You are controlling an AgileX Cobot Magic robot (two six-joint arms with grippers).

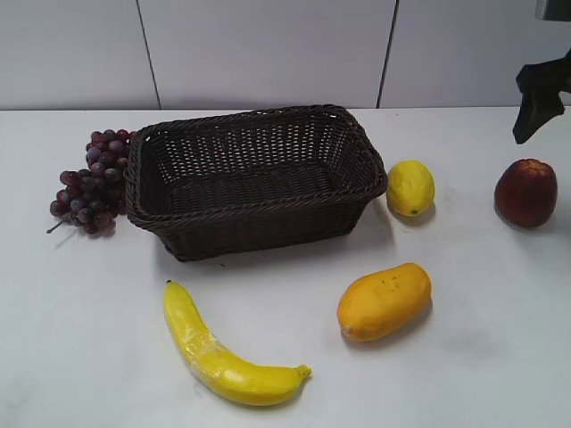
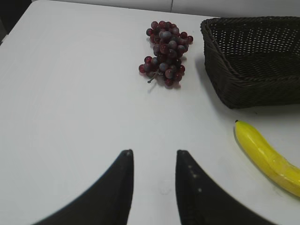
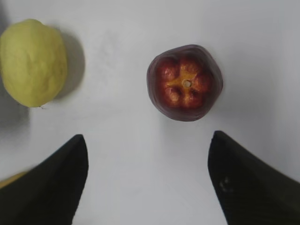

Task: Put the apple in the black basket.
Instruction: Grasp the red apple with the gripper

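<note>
The dark red apple (image 1: 526, 192) sits on the white table at the far right; the right wrist view shows it from above (image 3: 184, 83) with its yellowish stem dimple. My right gripper (image 3: 147, 140) hangs above it, wide open and empty; in the exterior view it shows at the top right (image 1: 538, 98). The black basket (image 1: 254, 209) stands empty at the table's middle; its corner shows in the left wrist view (image 2: 253, 91). My left gripper (image 2: 154, 152) is part open and empty over bare table, out of the exterior view.
A bunch of grapes (image 1: 89, 183) lies left of the basket. A lemon (image 1: 410, 187) lies between basket and apple, also in the right wrist view (image 3: 33, 61). A mango (image 1: 384, 300) and a banana (image 1: 227, 357) lie in front.
</note>
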